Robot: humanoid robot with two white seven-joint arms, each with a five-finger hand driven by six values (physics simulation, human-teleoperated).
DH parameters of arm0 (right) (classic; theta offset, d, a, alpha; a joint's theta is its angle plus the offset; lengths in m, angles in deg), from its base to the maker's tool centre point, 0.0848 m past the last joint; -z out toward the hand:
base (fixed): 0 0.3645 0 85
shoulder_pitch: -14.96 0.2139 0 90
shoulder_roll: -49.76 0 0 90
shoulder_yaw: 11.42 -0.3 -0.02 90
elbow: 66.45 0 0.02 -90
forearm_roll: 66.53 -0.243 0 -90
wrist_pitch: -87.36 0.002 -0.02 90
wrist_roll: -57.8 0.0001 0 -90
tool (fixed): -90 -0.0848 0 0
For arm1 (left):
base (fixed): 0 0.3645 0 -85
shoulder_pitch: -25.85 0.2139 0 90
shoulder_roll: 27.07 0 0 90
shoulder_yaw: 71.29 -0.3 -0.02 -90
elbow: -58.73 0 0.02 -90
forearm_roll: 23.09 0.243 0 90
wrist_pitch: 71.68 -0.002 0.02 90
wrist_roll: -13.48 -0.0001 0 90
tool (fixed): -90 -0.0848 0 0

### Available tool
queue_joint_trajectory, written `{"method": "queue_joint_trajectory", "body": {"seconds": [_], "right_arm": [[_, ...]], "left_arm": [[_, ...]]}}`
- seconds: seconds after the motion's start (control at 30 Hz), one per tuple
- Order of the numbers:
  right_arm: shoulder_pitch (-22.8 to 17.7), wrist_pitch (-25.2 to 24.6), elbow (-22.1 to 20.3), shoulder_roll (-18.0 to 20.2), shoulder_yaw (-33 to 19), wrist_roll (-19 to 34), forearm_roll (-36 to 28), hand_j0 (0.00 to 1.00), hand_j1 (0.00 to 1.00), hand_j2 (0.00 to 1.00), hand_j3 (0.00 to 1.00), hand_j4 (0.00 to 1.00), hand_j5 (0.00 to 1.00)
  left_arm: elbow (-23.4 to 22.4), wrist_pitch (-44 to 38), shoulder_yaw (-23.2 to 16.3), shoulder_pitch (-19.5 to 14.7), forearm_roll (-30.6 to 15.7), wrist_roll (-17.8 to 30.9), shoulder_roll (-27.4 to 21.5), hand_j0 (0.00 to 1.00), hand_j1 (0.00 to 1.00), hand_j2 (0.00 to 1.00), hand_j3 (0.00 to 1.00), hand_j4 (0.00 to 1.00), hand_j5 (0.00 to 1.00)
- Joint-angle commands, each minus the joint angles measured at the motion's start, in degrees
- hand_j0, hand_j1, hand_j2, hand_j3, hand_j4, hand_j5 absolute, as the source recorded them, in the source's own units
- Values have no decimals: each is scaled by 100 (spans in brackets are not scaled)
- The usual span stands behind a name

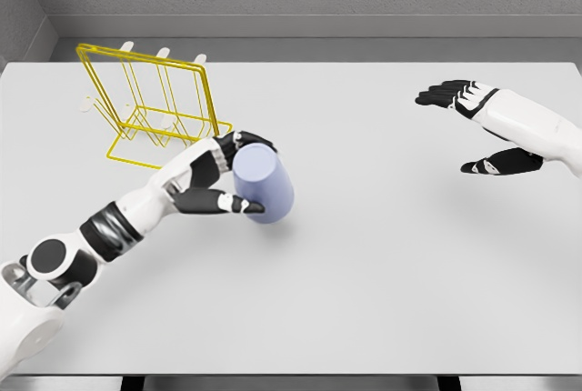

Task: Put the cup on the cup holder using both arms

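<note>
- Lavender-blue and smooth, the cup (265,183) is a plain cylinder with no handle in sight; it sits tilted over the white table (364,273), left of the middle, just in front of the yellow wire cup holder (150,100).
- It looks rigid and light, likely plastic, so it should neither crush nor weigh much; the even, glossy wall looks slippery, and a tilted cylinder may roll out of a loose hold.
- The best place to hold is probably around the middle of the side wall, with thumb and fingers on opposite sides, which is roughly where it is held now.
- The left hand (216,182) wraps the cup from its left side: the black thumb presses the near wall low down, and the other fingers curl over the far upper edge. Whether the cup's base touches the table cannot be told.
- The cup holder stands at the table's far left, a leaning frame of thin yellow wire with pale pegs along its top rail and one at its left side; the cup is near its front foot but not touching it.
- The right hand (482,127) hovers well apart at the right side, fingers spread and holding nothing.
- No brand, label or writing is readable on the cup, holder or table.
</note>
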State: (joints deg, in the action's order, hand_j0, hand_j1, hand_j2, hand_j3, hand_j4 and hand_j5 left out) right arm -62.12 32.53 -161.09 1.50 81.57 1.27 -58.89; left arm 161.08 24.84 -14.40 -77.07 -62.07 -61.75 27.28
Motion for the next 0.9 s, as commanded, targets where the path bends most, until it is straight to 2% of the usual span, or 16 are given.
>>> {"method": "queue_joint_trajectory", "body": {"seconds": [0.0,0.33,0.43,0.5,0.87], "right_arm": [[0,-17,-2,10,-1,-7,-43,100,100,100,100,100,100],[-17,-17,-2,10,-1,-7,-43,100,100,100,100,100,100],[-61,-17,42,19,-114,2,-43,100,100,100,100,100,100],[-299,-17,15,19,-370,2,-43,100,100,100,100,100,100],[-299,-17,-46,-8,-361,-7,-52,100,100,100,100,100,100]], "left_arm": [[31,8,68,0,-58,-1,-101,62,62,62,62,62,62],[74,16,419,-53,-374,-1,-593,62,62,62,62,62,62],[74,16,428,-132,-383,-1,-619,62,62,62,62,62,62],[74,16,437,-158,-392,-1,-619,62,62,62,62,62,62],[74,16,692,-237,-559,-1,-795,62,62,62,62,62,62]]}}
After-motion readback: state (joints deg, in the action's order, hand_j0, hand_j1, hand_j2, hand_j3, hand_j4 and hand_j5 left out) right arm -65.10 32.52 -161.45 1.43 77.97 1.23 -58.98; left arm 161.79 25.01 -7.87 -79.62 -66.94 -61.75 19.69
